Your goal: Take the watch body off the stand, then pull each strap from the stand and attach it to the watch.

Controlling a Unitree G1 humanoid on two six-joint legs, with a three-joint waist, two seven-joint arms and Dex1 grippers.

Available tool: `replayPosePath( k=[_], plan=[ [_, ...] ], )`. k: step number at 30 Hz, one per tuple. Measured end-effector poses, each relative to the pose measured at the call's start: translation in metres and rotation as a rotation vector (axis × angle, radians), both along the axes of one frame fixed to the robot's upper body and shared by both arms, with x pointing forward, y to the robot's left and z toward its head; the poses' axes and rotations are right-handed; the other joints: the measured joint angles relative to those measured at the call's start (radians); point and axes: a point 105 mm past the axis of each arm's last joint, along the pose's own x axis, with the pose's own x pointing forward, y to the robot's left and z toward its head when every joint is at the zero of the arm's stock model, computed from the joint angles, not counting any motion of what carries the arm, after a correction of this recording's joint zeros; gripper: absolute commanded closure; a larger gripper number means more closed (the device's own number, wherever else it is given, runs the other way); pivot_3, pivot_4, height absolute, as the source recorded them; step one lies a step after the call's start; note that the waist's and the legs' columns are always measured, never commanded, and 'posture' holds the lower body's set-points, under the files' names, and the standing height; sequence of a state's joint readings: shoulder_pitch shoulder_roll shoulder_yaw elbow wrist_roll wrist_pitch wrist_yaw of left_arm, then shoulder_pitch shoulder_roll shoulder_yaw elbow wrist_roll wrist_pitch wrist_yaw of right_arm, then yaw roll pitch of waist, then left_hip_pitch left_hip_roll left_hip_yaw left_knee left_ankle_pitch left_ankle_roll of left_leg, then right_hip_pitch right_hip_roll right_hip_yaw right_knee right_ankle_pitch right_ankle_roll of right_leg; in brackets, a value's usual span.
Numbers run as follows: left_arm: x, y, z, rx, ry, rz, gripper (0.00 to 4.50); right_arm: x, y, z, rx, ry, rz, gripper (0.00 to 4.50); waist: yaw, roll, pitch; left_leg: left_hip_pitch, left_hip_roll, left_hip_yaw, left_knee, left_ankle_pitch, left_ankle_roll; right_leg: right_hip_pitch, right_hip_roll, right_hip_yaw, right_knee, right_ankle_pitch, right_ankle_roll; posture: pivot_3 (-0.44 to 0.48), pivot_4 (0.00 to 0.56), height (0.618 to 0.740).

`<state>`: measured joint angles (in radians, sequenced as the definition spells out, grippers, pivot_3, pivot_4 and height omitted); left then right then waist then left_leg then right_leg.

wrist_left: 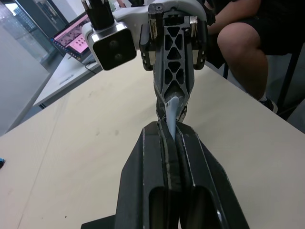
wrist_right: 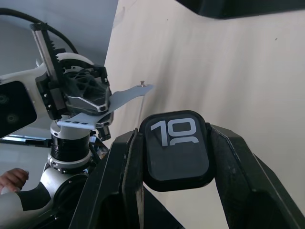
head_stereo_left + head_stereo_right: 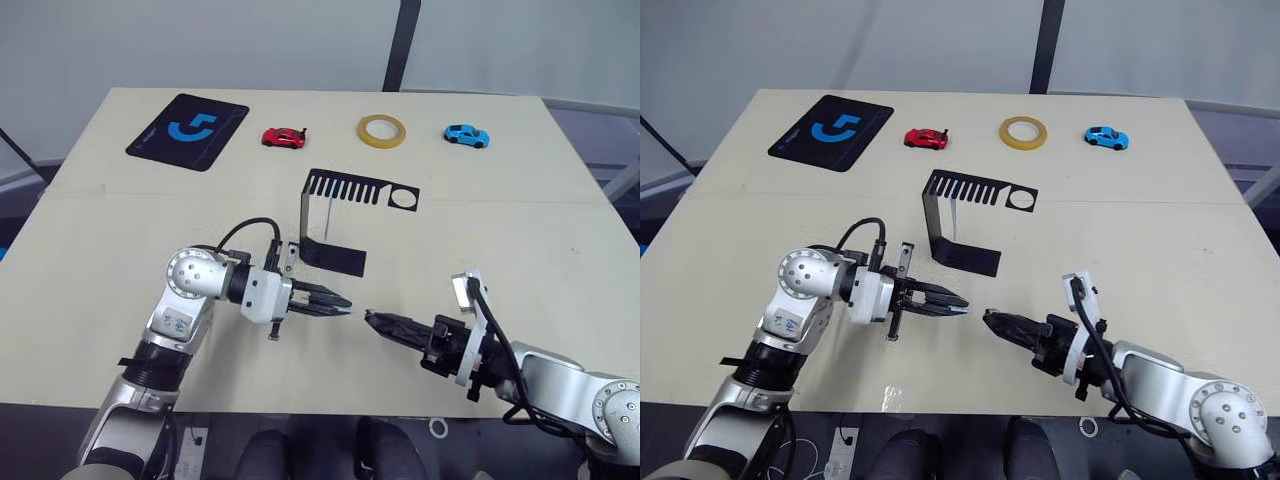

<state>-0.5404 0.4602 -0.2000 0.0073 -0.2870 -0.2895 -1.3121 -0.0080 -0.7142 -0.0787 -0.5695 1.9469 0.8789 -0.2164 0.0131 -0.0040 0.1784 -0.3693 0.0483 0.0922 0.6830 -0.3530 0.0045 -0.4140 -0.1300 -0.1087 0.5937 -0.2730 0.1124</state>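
Currently the watch body point(image 2: 177, 149) is clamped between the fingers of the right tool point(image 3: 372, 319), screen facing sideways, above the tabletop point(image 3: 520, 200) in front of the stand point(image 3: 345, 215). A strap point(image 2: 125, 95) is pinched flat in the left tool point(image 3: 343, 308), its free end pointed at the watch body, the two held close but apart. For a sound join, the strap end is to be lined up square with the case edge and slid straight in; tilt is judged the main risk.
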Motion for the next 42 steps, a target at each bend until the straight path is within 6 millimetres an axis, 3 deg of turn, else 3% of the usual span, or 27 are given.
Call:
replayPosePath(
  k=[14, 23, 42],
  plan=[
    [0.008, 0.013, 0.006, -0.021, 0.052, 0.058, 4.5, 0.0, -0.003, -0.004, 0.024, 0.02, 0.004, 2.88, 0.012, 0.0, 0.0, 0.0, 0.0, 0.0, 0.0, 0.0, 0.0, 0.0, 0.0, 0.0, -0.001, 0.001, 0.0, 0.0, 0.15, 0.737],
    [0.013, 0.049, 0.019, -0.024, 0.15, 0.1, 4.5, -0.002, -0.006, -0.005, 0.015, 0.022, 0.015, 2.88, 0.011, 0.0, 0.0, 0.0, 0.0, 0.0, 0.0, 0.0, 0.0, 0.0, 0.0, 0.0, -0.001, 0.001, 0.0, 0.0, 0.15, 0.737],
    [0.002, 0.021, 0.012, -0.016, 0.135, 0.035, 4.5, 0.0, -0.007, -0.003, 0.028, 0.013, 0.004, 2.88, 0.013, 0.0, 0.0, 0.0, 0.0, 0.001, 0.001, 0.001, -0.001, 0.0, 0.0, 0.0, -0.001, 0.002, 0.001, 0.0, 0.15, 0.737]
  ],
)
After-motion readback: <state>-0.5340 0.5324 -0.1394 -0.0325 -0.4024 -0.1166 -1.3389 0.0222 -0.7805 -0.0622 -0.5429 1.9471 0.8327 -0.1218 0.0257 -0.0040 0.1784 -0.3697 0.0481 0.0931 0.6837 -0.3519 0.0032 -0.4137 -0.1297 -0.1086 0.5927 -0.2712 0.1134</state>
